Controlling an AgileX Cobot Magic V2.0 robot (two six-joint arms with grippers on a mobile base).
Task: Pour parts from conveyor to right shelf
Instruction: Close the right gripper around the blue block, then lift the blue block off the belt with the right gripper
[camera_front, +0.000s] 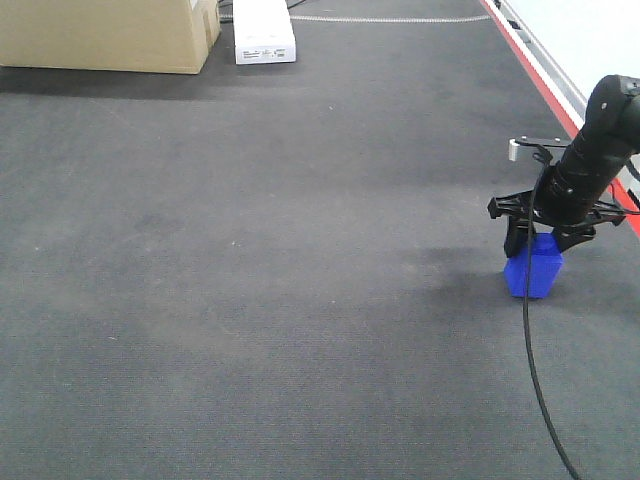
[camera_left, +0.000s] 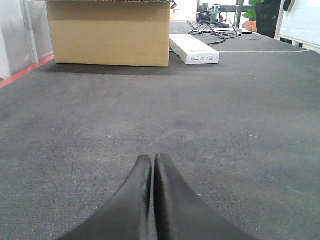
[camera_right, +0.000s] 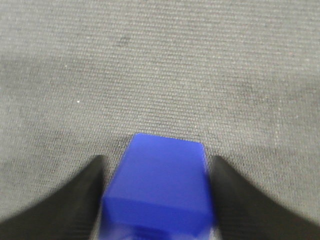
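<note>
A glossy blue part (camera_front: 533, 270) (camera_right: 159, 185) stands on the dark grey conveyor belt (camera_front: 260, 250) at the right side. My right gripper (camera_front: 541, 248) (camera_right: 157, 161) comes down over it, with one black finger pressed against each side of the block. The block's top face fills the gap between the fingers (camera_right: 85, 195). My left gripper (camera_left: 152, 158) shows only in the left wrist view, well above bare belt, shut with nothing between its fingers. The right shelf is out of view.
A large cardboard box (camera_front: 100, 35) (camera_left: 110, 32) and a flat white box (camera_front: 264, 30) (camera_left: 194, 49) lie at the belt's far end. A red stripe (camera_front: 555, 105) marks the right edge. A black cable (camera_front: 530, 380) trails from the right arm.
</note>
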